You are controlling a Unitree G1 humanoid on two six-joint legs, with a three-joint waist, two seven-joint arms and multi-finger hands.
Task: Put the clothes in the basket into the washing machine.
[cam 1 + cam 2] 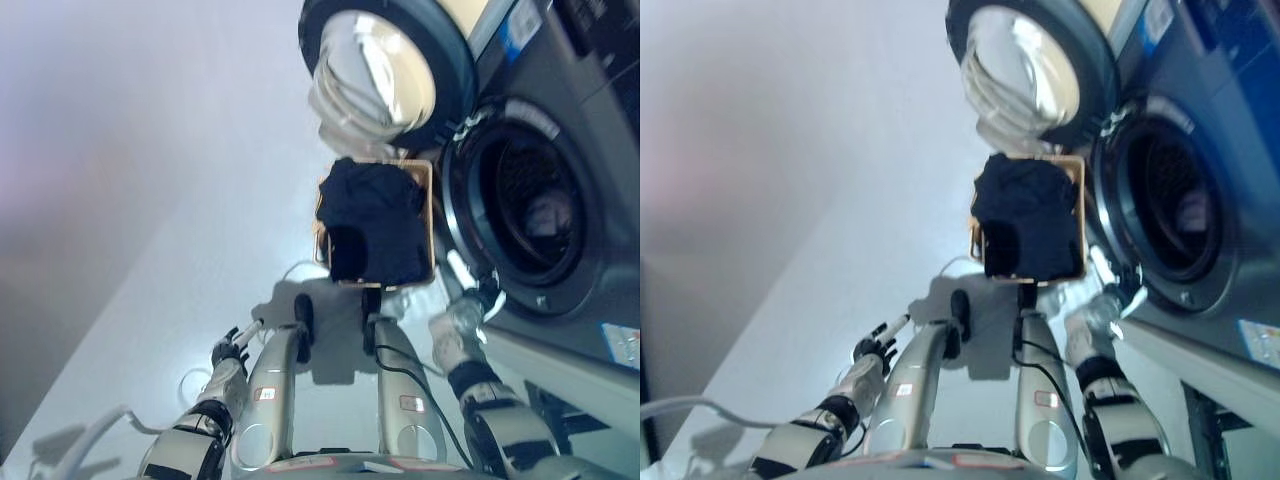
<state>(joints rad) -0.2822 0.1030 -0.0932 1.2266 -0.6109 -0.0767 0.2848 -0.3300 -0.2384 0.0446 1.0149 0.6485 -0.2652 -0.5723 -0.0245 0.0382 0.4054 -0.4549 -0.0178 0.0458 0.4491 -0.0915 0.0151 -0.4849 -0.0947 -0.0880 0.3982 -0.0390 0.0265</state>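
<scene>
Clothes (375, 220) fill the basket (429, 200) mid-frame beside the open washing machine (560, 190); left hand (232, 352) relaxed, empty; right hand (462, 318) unclear.

Pale floor (150, 200), white cables on it.

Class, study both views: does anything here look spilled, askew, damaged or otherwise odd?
Nothing stands out. The dark clothes sit heaped inside the basket on the floor, none spilled. The washing machine door is swung open, as loading needs.
</scene>
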